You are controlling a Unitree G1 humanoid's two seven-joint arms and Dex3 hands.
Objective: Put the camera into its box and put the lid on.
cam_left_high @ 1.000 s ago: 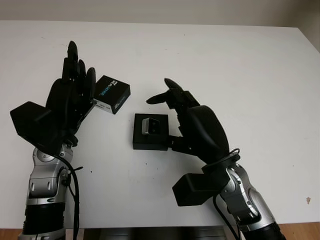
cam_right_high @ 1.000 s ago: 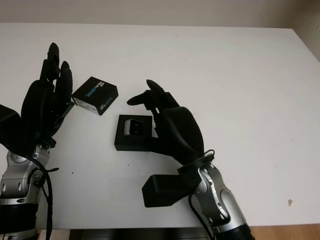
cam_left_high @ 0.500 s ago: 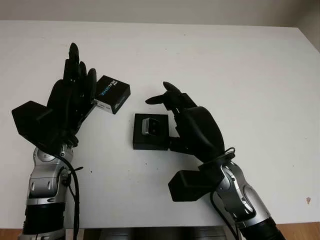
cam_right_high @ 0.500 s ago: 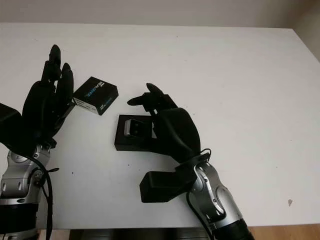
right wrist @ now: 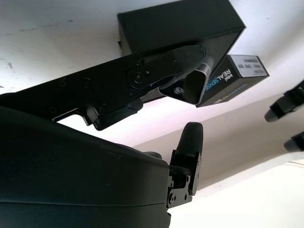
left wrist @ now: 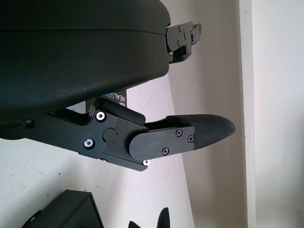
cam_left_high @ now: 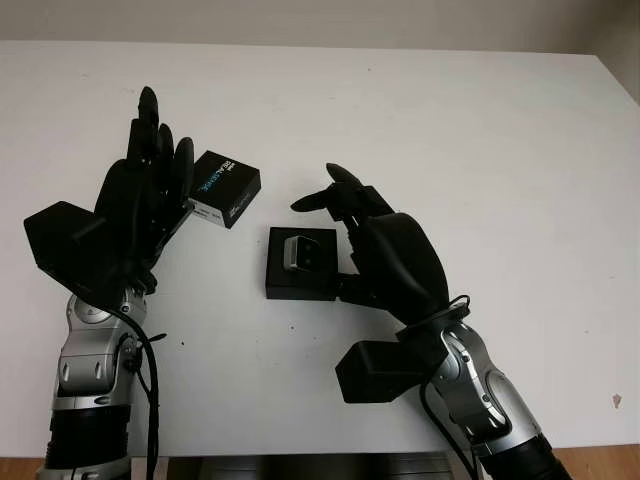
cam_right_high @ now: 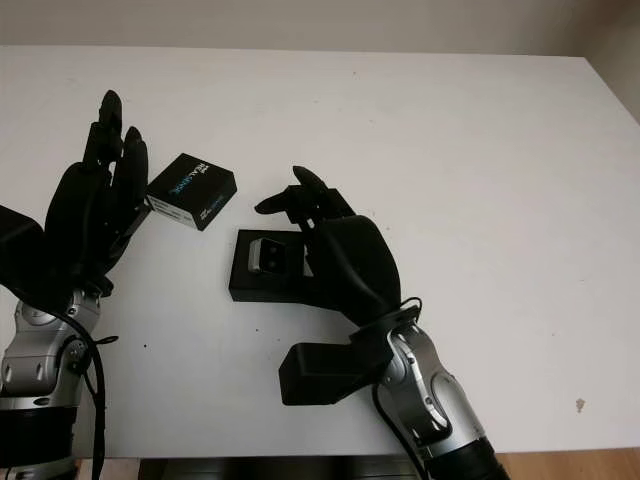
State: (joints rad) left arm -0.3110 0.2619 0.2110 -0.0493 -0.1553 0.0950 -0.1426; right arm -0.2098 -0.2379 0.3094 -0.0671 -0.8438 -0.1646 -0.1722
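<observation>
Left eye view: a white bench (cam_left_high: 480, 150) carries a small open black box (cam_left_high: 300, 264) near the middle, with the grey camera (cam_left_high: 302, 251) sticking up out of it, not yet seated. The lid (cam_left_high: 226, 188) (black, with blue lettering) lies at about ten o'clock from the box, apart from it. The left hand (cam_left_high: 140, 205), open and holding nothing, stands upright with its fingers just beside the lid's near-left edge. The right hand (cam_left_high: 385, 255), also open and empty, sits at three o'clock of the box, close against its side.

Right eye view: the same layout; whether the left hand touches the lid cannot be told.

Left wrist view: the lid's printed face shows behind the hand's shell.

Right wrist view: the box and lid lie beyond an extended finger (right wrist: 185, 78).

Judged from this, the camera step is still under way and the lid step has not begun. Next, the right hand must close on the camera and seat it in the box; then the left hand must close on the lid, carry it toward four o'clock and lower it squarely over the box.
</observation>
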